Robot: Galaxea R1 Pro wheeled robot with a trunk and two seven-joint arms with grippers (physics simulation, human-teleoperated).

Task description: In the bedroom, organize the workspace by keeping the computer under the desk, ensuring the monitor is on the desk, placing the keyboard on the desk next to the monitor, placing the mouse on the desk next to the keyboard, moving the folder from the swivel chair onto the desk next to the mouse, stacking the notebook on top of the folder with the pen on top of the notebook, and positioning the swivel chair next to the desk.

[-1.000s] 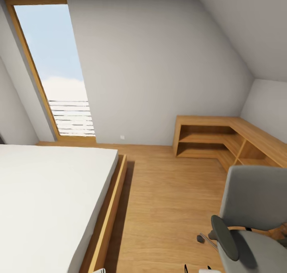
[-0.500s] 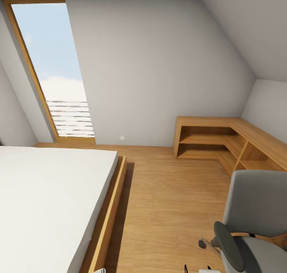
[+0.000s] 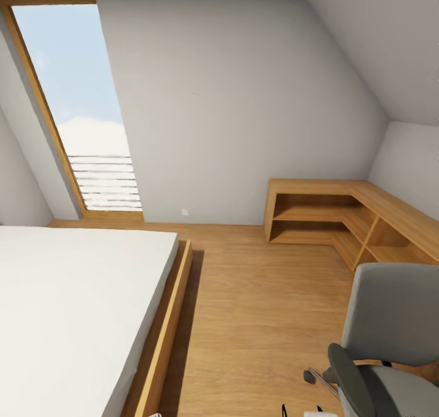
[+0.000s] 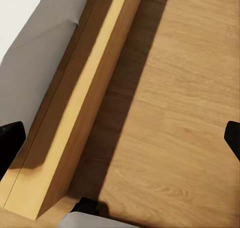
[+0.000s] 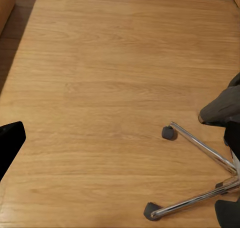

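The swivel chair (image 3: 393,316), grey with a black armrest (image 3: 349,374), stands at the lower right of the head view with its seat turned toward me. Its chrome star base (image 5: 200,148) and black castors (image 5: 169,133) show in the right wrist view. My right gripper (image 5: 121,143) hangs open over bare floor beside that base. My left gripper (image 4: 122,143) is open above the floor, alongside the bed frame (image 4: 75,118). The desk, computer, monitor, keyboard, mouse, folder, notebook and pen are out of view.
A large bed with a white mattress (image 3: 67,307) in a wooden frame takes up the left. A low wooden corner shelf unit (image 3: 341,213) runs along the far right walls. A tall window (image 3: 73,100) is at the back left. Wooden floor (image 3: 256,307) lies between bed and chair.
The whole head picture has shifted slightly, so the camera has moved a little forward. The chair sits a bit lower and further right in frame. Nothing else has changed.
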